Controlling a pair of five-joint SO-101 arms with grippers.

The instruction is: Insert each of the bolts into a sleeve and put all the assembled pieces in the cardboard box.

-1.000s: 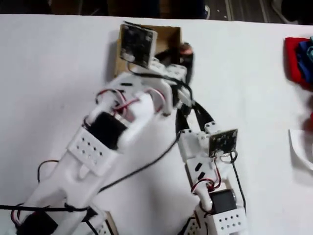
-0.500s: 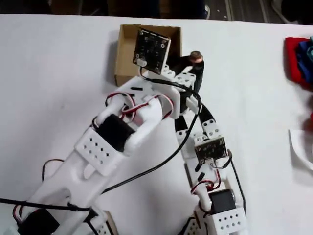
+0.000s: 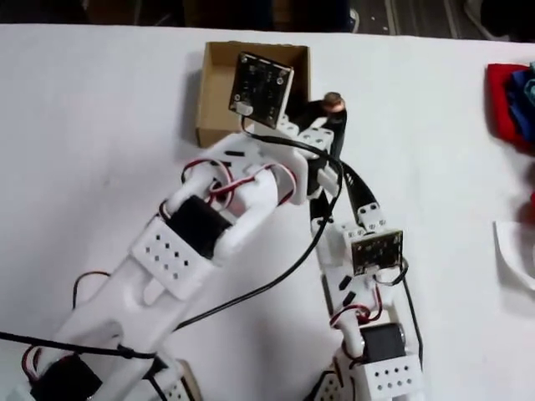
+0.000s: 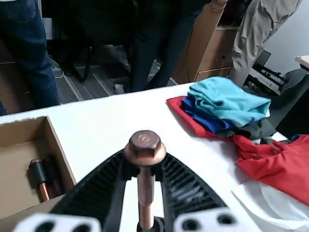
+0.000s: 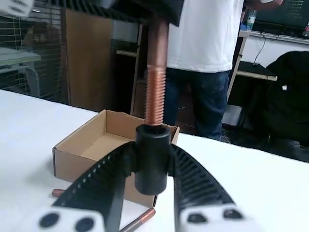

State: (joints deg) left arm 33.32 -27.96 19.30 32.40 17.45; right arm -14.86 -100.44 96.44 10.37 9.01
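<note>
Plainly, insertion is the step in hand. The left gripper [image 4: 144,166] clamps a copper bolt [image 4: 145,147] just under its hex head, shank pointing down. The right gripper [image 5: 152,151], at 6 o'clock from that head in the high view, pinches a black sleeve [image 5: 152,169] upright, with the threaded tip just inside its mouth.

The next move, I judge, calls for a straight push along the shared axis, then carrying the pair to the cardboard box [image 3: 213,92] at 10 o'clock, where two assembled pieces [image 4: 41,176] already lie. A loose bolt [image 5: 137,221] lies on the white table [image 3: 100,125] beside the box. Folded cloths [image 3: 512,92] sit at 3 o'clock, and a wooden cabinet [image 5: 91,58] stands beyond the table.
</note>
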